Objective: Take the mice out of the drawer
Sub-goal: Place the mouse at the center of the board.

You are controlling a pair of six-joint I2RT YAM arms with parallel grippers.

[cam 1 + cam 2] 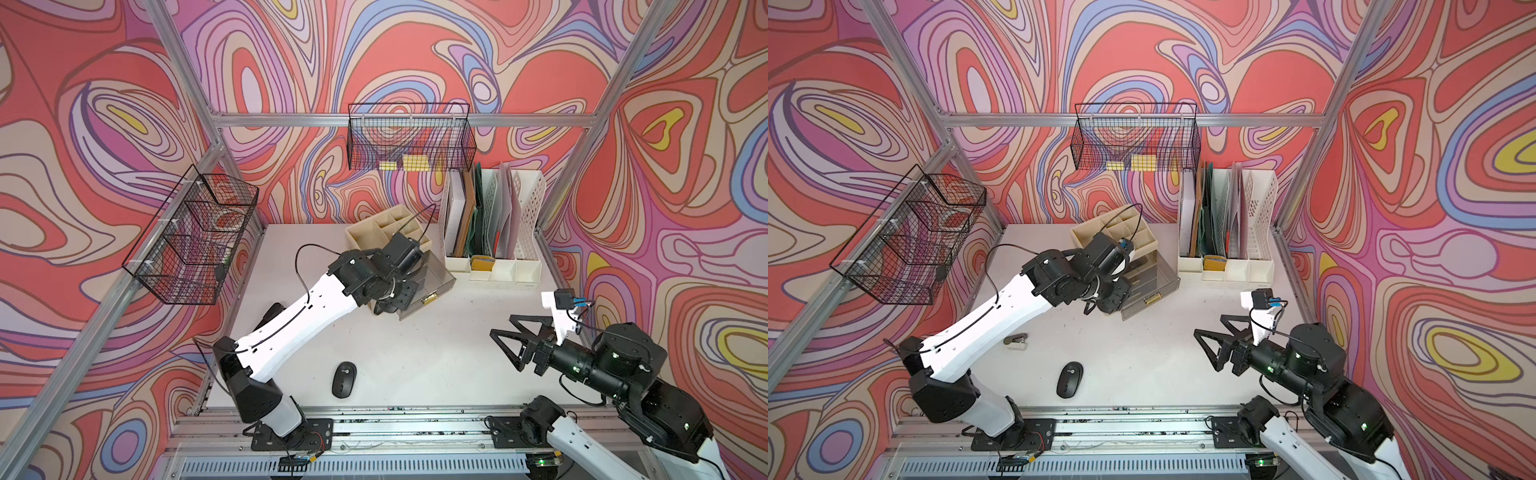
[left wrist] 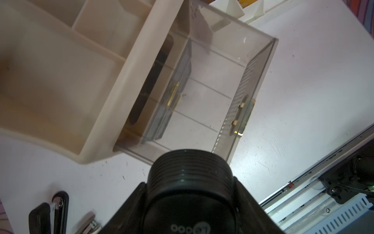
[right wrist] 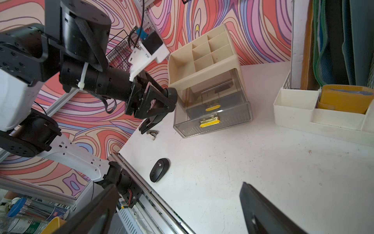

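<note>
Your left fingers (image 2: 129,210) clamp a mouse (image 2: 188,192) across its width, just beside the pulled-out drawer (image 2: 242,91), which looks empty, likely so you can carry it to the desk (image 1: 436,353). A second mouse (image 1: 344,379) lies near the desk's front edge; your right fingers (image 3: 263,212) gape wide, holding nothing, well clear

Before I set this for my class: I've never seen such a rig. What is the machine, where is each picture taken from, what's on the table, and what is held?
It is two robot arms at a white table, each ending in a two-fingered gripper. Two pictures look down from overhead; the others come from cameras on the wrists. The left gripper pinches a black computer mouse near the open clear drawer of a beige organizer. The right gripper is open and empty. A second mouse, a black stapler and a white file rack sit on the table.
</note>
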